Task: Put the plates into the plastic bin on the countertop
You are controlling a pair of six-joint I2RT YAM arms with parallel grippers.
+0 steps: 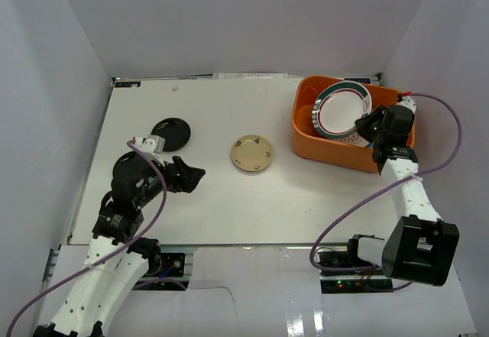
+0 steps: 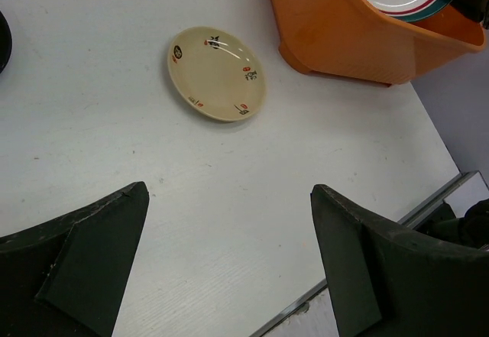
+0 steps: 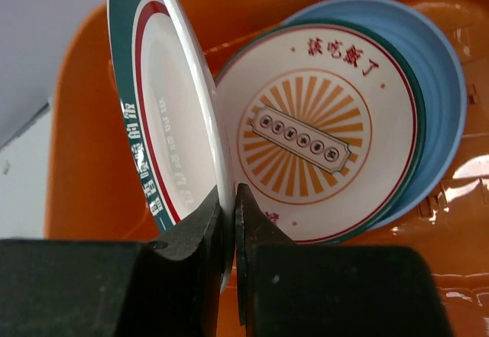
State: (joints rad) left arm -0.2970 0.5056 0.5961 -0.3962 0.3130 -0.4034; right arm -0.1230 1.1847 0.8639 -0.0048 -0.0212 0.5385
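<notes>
- Your left gripper (image 1: 191, 176) sat nearest, at the left of the countertop (image 1: 229, 207), with its jaws spread wide and nothing between them.
- From the left wrist view, the cream plate (image 2: 217, 73) lay flat straight ahead of those open fingers, farther out and to the right, well apart from them. The left arm was clearly the nearer one to it.
- The small black plate (image 1: 171, 134) lay flat just beyond the left arm, to the far left of the gripper and apart from the cream plate.
- Your right gripper (image 3: 227, 199) was farther back on the right side, over the plastic bin (image 1: 306, 134), and was clamped on the rim of the white plate with the green-red rim (image 3: 168, 123).
- That plate stood nearly on edge inside the bin's outline, with its face turned away from the stack rather than lying flat.
- Beside it in the bin, the white plate with the orange-brown pattern (image 3: 313, 134) rested on the light blue plate (image 3: 435, 85), both lying toward the bin's near side.
- By my judgement the release turned on that tilt: the held plate had to tip toward the stack, not away from it.
</notes>
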